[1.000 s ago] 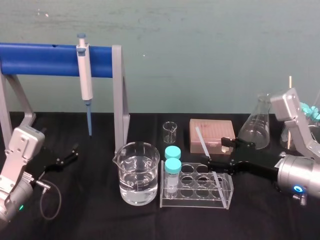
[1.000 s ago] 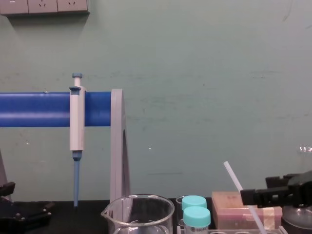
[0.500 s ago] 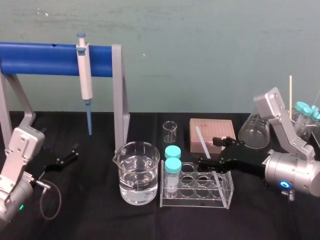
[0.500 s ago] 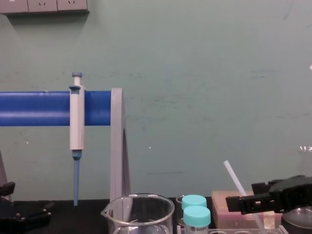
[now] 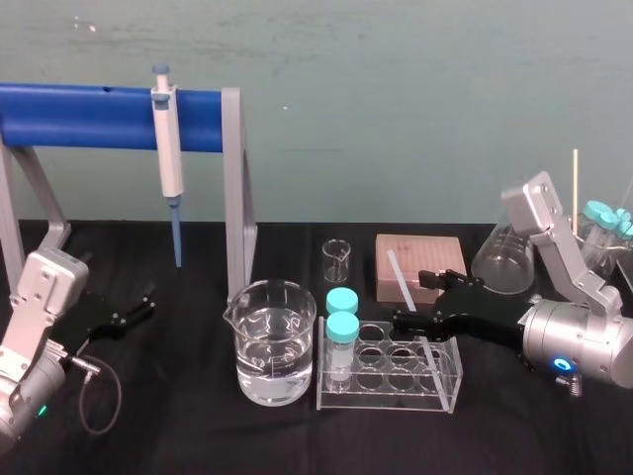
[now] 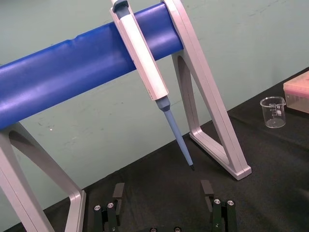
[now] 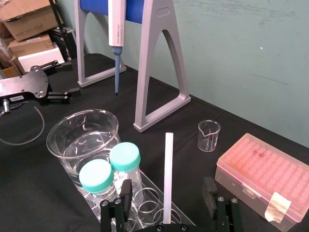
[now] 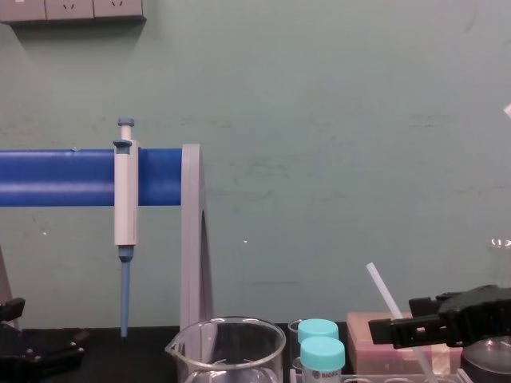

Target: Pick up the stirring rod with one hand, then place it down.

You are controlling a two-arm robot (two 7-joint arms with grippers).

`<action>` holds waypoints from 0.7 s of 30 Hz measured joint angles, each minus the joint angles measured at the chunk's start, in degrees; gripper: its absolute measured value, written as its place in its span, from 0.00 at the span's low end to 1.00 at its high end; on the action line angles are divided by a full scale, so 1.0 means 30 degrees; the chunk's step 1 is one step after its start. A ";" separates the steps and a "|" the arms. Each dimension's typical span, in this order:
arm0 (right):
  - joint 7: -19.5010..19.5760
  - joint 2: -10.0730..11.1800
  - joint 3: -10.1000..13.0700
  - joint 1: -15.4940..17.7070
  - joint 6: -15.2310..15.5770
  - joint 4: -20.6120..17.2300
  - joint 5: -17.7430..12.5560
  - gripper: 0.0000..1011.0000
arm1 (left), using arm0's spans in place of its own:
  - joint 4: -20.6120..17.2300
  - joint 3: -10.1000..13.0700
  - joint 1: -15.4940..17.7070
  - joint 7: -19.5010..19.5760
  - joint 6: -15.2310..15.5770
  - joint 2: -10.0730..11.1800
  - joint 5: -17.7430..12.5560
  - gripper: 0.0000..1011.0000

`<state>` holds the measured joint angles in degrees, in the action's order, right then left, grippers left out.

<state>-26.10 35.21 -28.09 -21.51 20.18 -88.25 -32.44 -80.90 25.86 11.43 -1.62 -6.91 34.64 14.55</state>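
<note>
Having slid left, the right gripper is now straddling the stirring rod, fingers spread. The rod is leaning in the rack, awaiting the pinch. The left gripper is idling, spread, on the tabletop's left.

A laboratory bench, apparently: pipette on a blue stand, glass beaker, tube rack, conical flask.

Black table is seen with labware set on it. Large beaker with water is placed near centre. Tube rack is set just beside it at 3 o'clock, small beaker at 1 o'clock, blue-barred stand at 10 o'clock. Pink tip box is placed at 12 o'clock of the rack, conical flask at 3 o'clock of the box.
</note>
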 joint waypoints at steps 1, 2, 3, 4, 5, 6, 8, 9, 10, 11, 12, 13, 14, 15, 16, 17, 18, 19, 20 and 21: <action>0.0002 0.0001 0.0001 0.0003 -0.0001 -0.0001 -0.0002 0.92 | 0.0000 0.0000 -0.0001 0.0000 0.0000 0.0000 0.0000 0.99; 0.0003 0.0002 0.0002 0.0004 0.0000 -0.0002 -0.0005 0.92 | 0.0000 -0.0001 0.0000 0.0000 0.0000 0.0001 0.0000 0.99; 0.0008 0.0005 0.0006 0.0007 0.0000 -0.0005 -0.0012 0.88 | 0.0000 -0.0001 0.0000 0.0000 0.0001 0.0000 0.0000 0.99; 0.0009 0.0007 0.0008 0.0008 0.0000 -0.0007 -0.0015 0.85 | 0.0001 0.0000 0.0000 0.0000 0.0001 0.0001 0.0000 0.99; 0.0013 0.0008 0.0011 0.0011 0.0001 -0.0010 -0.0023 0.84 | 0.0000 0.0000 0.0001 0.0000 0.0000 0.0000 0.0000 0.99; 0.0014 0.0009 0.0013 0.0012 0.0001 -0.0010 -0.0026 0.80 | 0.0000 -0.0001 0.0001 0.0000 0.0000 0.0000 0.0000 0.99; 0.0018 0.0010 0.0017 0.0016 0.0003 -0.0015 -0.0032 0.75 | 0.0000 -0.0001 0.0000 0.0000 0.0000 0.0000 0.0000 0.99; 0.0020 0.0013 0.0018 0.0017 0.0003 -0.0017 -0.0035 0.73 | 0.0000 0.0001 0.0000 0.0000 0.0000 0.0000 -0.0001 0.99; 0.0020 0.0015 0.0023 0.0020 0.0003 -0.0020 -0.0039 0.70 | 0.0000 0.0001 0.0000 0.0000 0.0001 0.0001 0.0000 0.99; 0.0021 0.0018 0.0026 0.0022 0.0004 -0.0022 -0.0043 0.65 | 0.0000 0.0000 0.0000 0.0000 0.0000 0.0000 0.0000 0.99; 0.0021 0.0019 0.0027 0.0024 0.0004 -0.0025 -0.0045 0.62 | 0.0000 -0.0001 0.0000 0.0000 0.0000 0.0000 0.0000 0.99; 0.0021 0.0019 0.0027 0.0024 0.0004 -0.0025 -0.0045 0.62 | 0.0000 0.0000 0.0000 0.0000 0.0000 0.0000 0.0000 0.99; 0.0021 0.0022 0.0029 0.0026 0.0004 -0.0027 -0.0049 0.58 | 0.0000 0.0000 0.0000 0.0000 0.0000 0.0000 0.0000 0.99; 0.0021 0.0024 0.0029 0.0028 0.0005 -0.0028 -0.0051 0.54 | 0.0000 -0.0001 0.0001 0.0000 0.0000 0.0000 -0.0001 0.99; 0.0021 0.0026 0.0030 0.0031 0.0005 -0.0031 -0.0054 0.50 | 0.0001 0.0000 0.0000 0.0000 0.0000 0.0000 0.0000 0.99; 0.0020 0.0028 0.0031 0.0032 0.0005 -0.0032 -0.0056 0.48 | 0.0000 0.0000 0.0000 0.0000 0.0000 0.0000 0.0000 0.99; 0.0021 0.0028 0.0031 0.0033 0.0005 -0.0033 -0.0058 0.43 | 0.0000 0.0000 0.0000 -0.0001 0.0000 0.0000 0.0000 0.99; 0.0020 0.0031 0.0031 0.0036 0.0005 -0.0034 -0.0060 0.39 | 0.0000 0.0000 0.0001 0.0000 0.0001 0.0001 0.0000 0.99; 0.0021 0.0033 0.0031 0.0036 0.0005 -0.0034 -0.0061 0.37 | 0.0000 0.0000 0.0000 0.0000 0.0000 0.0000 0.0000 0.99; 0.0020 0.0033 0.0031 0.0037 0.0005 -0.0033 -0.0061 0.33 | 0.0000 0.0000 0.0000 0.0000 0.0000 0.0000 0.0000 0.99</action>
<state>-26.04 35.31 -27.99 -21.40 20.20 -88.35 -32.62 -80.90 25.86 11.43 -1.62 -6.91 34.65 14.55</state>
